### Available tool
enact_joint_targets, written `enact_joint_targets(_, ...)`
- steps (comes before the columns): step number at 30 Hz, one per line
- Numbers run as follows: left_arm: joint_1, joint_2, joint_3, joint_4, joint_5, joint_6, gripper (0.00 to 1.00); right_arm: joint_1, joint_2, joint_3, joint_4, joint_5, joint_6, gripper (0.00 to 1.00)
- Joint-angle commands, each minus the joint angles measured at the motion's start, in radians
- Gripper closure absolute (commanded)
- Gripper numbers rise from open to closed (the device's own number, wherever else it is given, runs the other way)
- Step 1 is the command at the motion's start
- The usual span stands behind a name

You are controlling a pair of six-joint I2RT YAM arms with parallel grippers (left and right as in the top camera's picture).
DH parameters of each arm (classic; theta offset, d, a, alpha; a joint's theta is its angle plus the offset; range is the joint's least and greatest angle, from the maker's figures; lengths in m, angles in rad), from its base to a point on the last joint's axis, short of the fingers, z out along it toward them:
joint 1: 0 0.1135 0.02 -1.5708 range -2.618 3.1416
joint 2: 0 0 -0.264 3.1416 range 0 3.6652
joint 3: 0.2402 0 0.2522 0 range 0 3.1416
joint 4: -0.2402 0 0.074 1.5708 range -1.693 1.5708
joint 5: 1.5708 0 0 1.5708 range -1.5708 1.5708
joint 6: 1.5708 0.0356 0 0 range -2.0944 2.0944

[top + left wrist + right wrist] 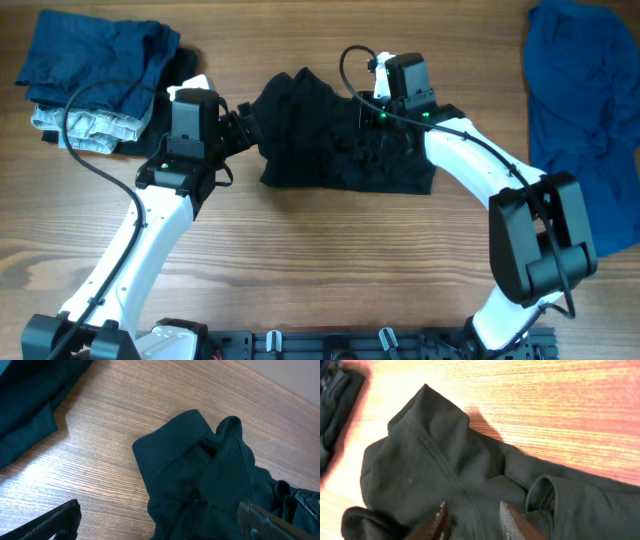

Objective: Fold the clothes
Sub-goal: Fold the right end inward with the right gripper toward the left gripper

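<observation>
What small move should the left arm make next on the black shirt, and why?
Probably ease the left gripper forward and close on the near edge of the black shirt. Its jaws stand wide open at the crumpled cloth's edge, while the right gripper straddles a fold farther along.

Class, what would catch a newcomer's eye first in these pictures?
A crumpled black shirt lies in the middle of the table, with the left arm and right arm reaching it from either side. A blue garment sprawls at the right edge; a pile sits far left.
</observation>
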Motion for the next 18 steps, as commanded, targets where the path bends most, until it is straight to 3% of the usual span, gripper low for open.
enact_joint_targets(1, 0.034, 0.020, 0.009, 0.031, 0.119, 0.089, 0.00, -0.055, -0.024, 0.014, -0.057, -0.029, 0.009, 0.48)
enact_joint_targets(4, 0.086, 0.079, 0.019, 0.082, 0.218, 0.113, 0.00, -0.097, -0.085, 0.014, -0.150, -0.031, -0.044, 0.44)
enact_joint_targets(7, 0.146, 0.222, 0.093, 0.116, 0.371, 0.224, 0.00, -0.137, -0.185, 0.014, -0.267, -0.030, -0.081, 0.41)
enact_joint_targets(14, 0.164, 0.596, 0.356, 0.066, 0.484, 0.425, 0.00, -0.145, -0.346, 0.014, -0.461, 0.024, -0.133, 0.39)
enact_joint_targets(18, 0.164, 0.676, 0.408, 0.054, 0.498, 0.470, 0.00, -0.145, -0.367, 0.014, -0.524, 0.065, -0.134, 0.38)
